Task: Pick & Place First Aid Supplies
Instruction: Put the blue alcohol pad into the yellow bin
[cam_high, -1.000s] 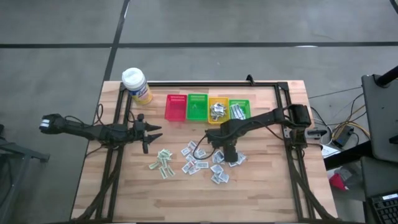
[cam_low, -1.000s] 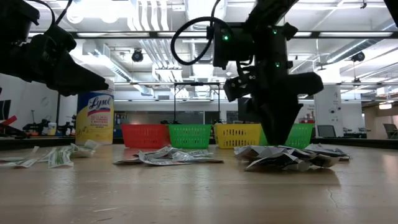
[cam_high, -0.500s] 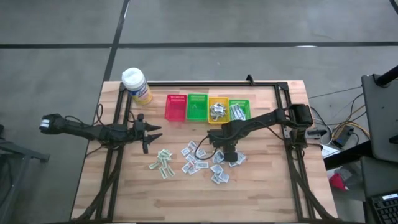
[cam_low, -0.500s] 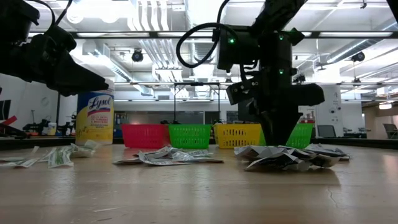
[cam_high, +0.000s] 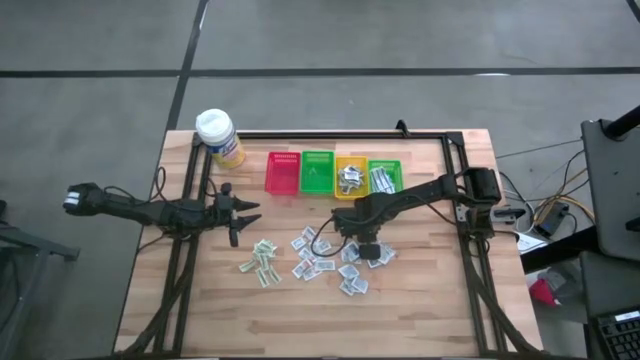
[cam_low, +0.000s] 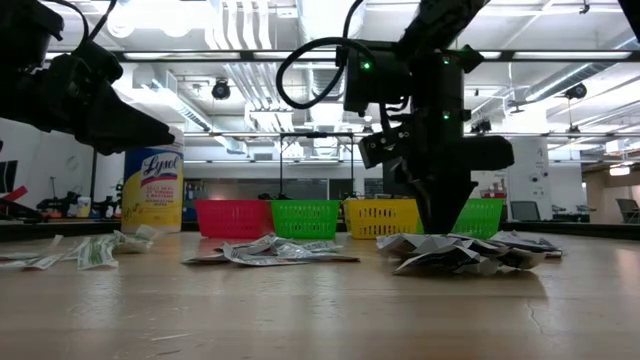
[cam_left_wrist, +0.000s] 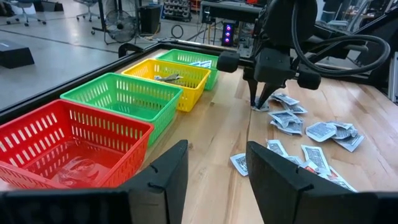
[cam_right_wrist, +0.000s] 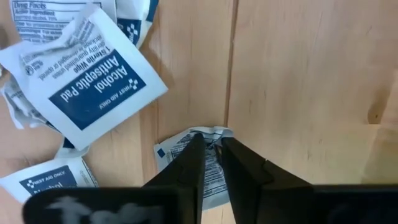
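Down at the tabletop, the right gripper (cam_right_wrist: 211, 146) has its fingers (cam_right_wrist: 189, 163) nearly together on the raised edge of one white packet (cam_right_wrist: 180, 149), which lies flat on the wooden table (cam_high: 430, 300) directly beneath the fingertips. The narrow gap suits a thin paper item: pinching an edge is likely the only way to lift it off the wood. Beside the fingers, an alcohol pad packet (cam_right_wrist: 90, 78) and other scattered packets (cam_high: 325, 262) lie apart from the pinch, so only one should come up. Beyond the fingers stand the red, green, yellow and second green baskets (cam_high: 334, 172), probable destinations. The left gripper (cam_high: 243, 218) waits off to the side, its fingers (cam_left_wrist: 163, 174) spread and holding nothing.
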